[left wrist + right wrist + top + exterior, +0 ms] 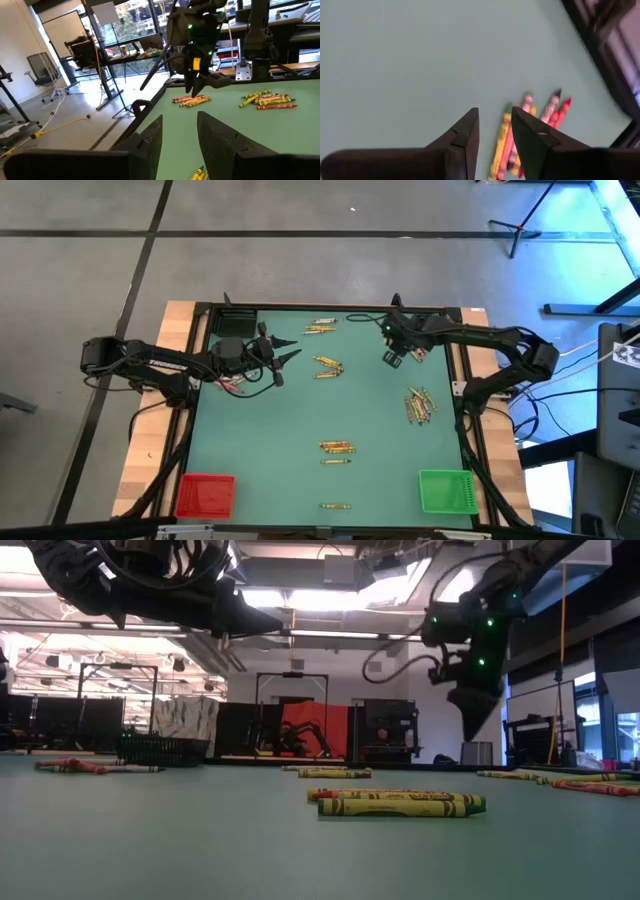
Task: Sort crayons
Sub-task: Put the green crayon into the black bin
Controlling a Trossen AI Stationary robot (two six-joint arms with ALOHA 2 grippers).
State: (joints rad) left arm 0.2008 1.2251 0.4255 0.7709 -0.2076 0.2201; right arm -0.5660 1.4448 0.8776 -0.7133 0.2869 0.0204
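Green desk surface fills your workspace. Nearest you, at the front edge, sit a red bin in the left corner and a green bin in the right corner, with one lone crayon lying between them.

A step farther in, a small bundle of crayons lies mid-desk, with bare surface all around it. To the right, close to the side rail, you have a larger cluster. Beyond the middle lies another group of crayons, and a last group rests just inside the back edge.

Your left gripper hangs above the desk on the left, pointing toward the centre, its jaws parted by a narrow gap and gripping nothing. Red crayons lie just beside that arm.

Your right gripper hovers off the surface near the back right corner, jaws slightly apart and empty, with a few crayons on the desk beneath it, close to the dark rail.
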